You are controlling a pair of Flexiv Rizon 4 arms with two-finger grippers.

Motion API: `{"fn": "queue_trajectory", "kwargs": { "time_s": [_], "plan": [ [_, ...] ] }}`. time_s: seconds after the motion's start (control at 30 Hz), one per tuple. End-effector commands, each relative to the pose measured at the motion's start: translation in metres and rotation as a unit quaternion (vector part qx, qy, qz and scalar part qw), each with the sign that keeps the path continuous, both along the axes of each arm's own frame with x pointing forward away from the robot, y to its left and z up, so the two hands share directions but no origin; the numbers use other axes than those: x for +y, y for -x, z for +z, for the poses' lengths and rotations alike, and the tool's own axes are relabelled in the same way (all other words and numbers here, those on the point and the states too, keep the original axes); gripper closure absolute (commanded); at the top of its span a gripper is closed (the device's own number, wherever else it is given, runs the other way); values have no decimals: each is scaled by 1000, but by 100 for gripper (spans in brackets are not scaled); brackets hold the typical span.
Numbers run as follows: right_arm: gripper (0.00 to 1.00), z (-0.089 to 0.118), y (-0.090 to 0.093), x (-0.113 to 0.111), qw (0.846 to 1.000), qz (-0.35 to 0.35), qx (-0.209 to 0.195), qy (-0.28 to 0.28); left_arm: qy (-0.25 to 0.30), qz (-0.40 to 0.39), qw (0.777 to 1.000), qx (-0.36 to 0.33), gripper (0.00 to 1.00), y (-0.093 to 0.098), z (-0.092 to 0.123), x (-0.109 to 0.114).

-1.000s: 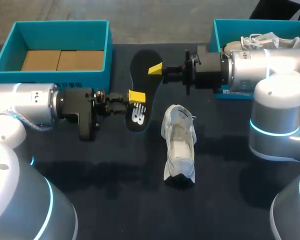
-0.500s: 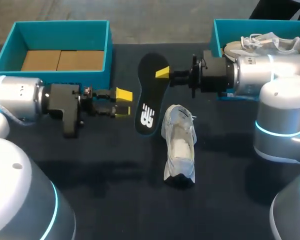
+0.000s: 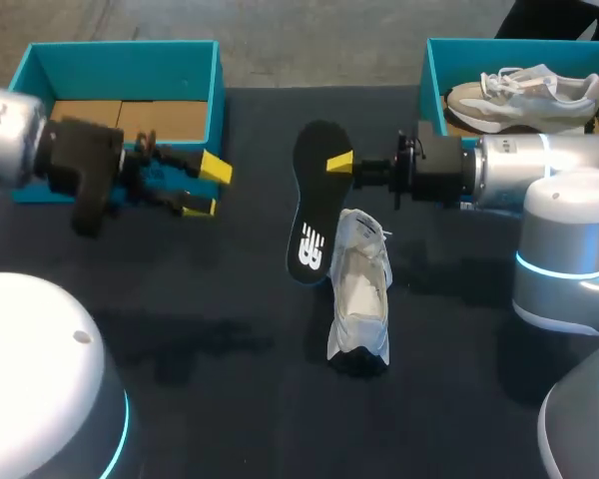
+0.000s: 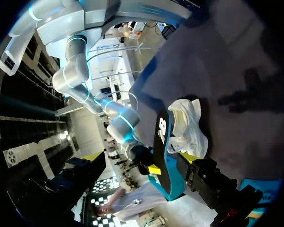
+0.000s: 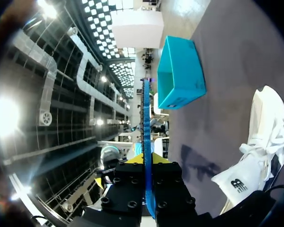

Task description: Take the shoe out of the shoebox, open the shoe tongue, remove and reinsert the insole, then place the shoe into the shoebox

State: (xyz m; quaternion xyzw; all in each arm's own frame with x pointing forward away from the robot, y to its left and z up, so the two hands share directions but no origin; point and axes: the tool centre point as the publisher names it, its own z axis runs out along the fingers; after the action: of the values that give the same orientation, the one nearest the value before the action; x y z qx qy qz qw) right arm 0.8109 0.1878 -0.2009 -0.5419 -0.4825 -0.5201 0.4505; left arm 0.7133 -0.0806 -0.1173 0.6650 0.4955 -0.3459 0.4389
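A: Shoe (image 3: 359, 299) is lying on its own in the middle of the dark table (image 3: 230, 339), opening facing up, outside both boxes. What's everything else doing, left to right?

B: Far left, the teal shoebox (image 3: 218, 95) is sitting at the back edge with just brown cardboard (image 3: 120, 120) showing in the bottom. The left gripper (image 3: 207, 188) is hovering right in front of it, fingers spread wide, holding nothing at all.

A: And the insole?

B: The black insole (image 3: 314, 215) is hanging tilted just left of the shoe, and the right gripper (image 3: 341, 162) is pinching it near its far end. The right wrist view is showing it edge-on, a thin blue line clamped between both yellow fingertips (image 5: 132, 160). Its logo end is sitting just beside the shoe's side; can't tell if they're touching.

A: Far right?

B: The other teal shoebox (image 3: 431, 70) is sitting behind the right arm (image 3: 539, 170), with a second sneaker (image 3: 524, 92) lying inside it.
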Motion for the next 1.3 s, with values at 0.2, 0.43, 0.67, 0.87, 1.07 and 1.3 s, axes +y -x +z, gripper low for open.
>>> {"fn": "queue_trajectory", "kwargs": {
  "time_s": [0.2, 0.43, 0.67, 0.87, 1.07, 1.3],
  "plan": [
    [100, -11, -10, -1, 1000, 5, -8, 7, -245, -72, 966, 38, 0, -38, 43, 0],
    [100, -10, -13, -3, 1000, 2, -13, 12, -377, -120, 917, 59, 0, -62, 65, -5],
    [100, -8, -14, -4, 1000, 2, -18, 17, -470, -146, 868, 70, 0, -80, 74, -8],
    [100, -8, -14, -4, 1000, 2, -18, 17, -496, -149, 853, 67, 0, -90, 81, -21],
    [100, -8, -14, -4, 1000, 2, -18, 17, -514, -143, 843, 62, 0, -91, 83, -37],
    [100, -8, -14, -4, 1000, 2, -18, 17, -537, -128, 831, 66, 0, -90, 74, -45]
  ]
}}
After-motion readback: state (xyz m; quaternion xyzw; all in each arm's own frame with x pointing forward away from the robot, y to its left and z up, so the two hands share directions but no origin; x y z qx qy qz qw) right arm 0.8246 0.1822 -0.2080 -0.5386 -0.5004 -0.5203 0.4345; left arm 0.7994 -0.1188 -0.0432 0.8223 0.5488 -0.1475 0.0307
